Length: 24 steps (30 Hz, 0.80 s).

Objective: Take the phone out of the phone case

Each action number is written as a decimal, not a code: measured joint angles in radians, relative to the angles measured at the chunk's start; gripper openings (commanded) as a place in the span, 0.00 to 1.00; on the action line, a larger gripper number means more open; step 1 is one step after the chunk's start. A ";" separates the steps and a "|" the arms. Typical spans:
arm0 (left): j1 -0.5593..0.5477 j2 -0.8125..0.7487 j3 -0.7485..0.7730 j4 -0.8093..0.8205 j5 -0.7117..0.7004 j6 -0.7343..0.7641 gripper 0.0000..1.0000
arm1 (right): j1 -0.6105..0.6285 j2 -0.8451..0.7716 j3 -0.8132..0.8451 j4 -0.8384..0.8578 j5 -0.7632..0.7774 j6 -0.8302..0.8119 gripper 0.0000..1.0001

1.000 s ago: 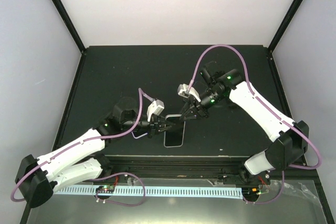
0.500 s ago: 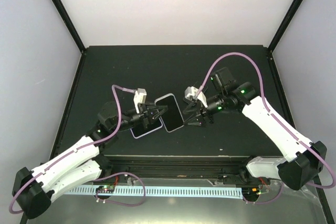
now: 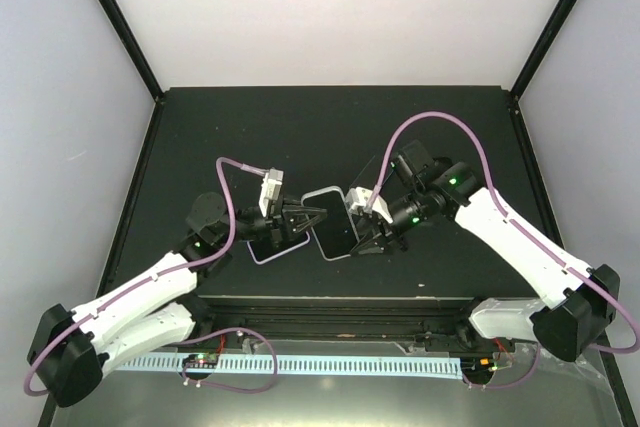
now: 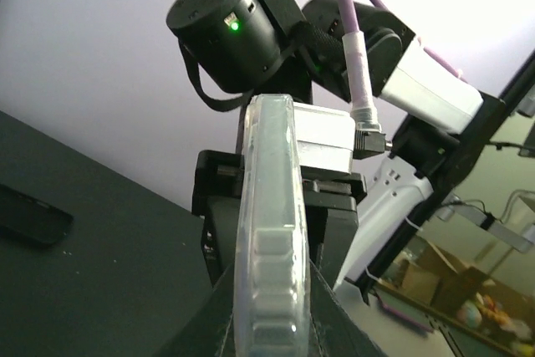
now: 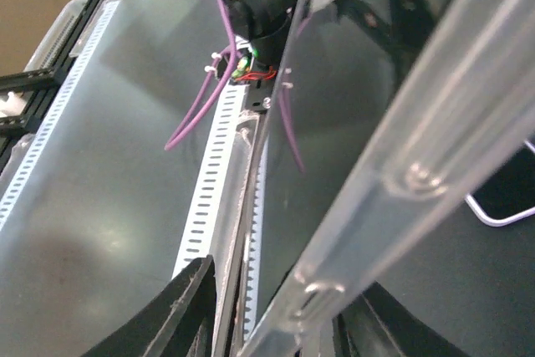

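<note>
Pinching the phone case (image 4: 267,232) edge, left fingers (image 4: 330,328) clamp.

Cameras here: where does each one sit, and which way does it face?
Top: fixed above, behind the arms, looking down at the table; left arm and right arm show.
Left wrist: on the left arm, looking along its fingers at the case edge; right arm beyond.
Right wrist: on the right arm, looking along its fingers and the case.
Shared: all three see the case.
</note>
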 measured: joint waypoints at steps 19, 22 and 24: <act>0.037 0.008 0.034 0.006 0.146 -0.030 0.02 | 0.101 -0.093 -0.034 -0.029 0.070 -0.064 0.35; 0.039 0.016 0.034 0.016 0.154 -0.047 0.02 | 0.106 -0.100 -0.051 -0.024 0.081 -0.068 0.27; 0.040 0.025 0.034 0.023 0.164 -0.058 0.01 | 0.106 -0.101 -0.052 -0.021 0.086 -0.068 0.26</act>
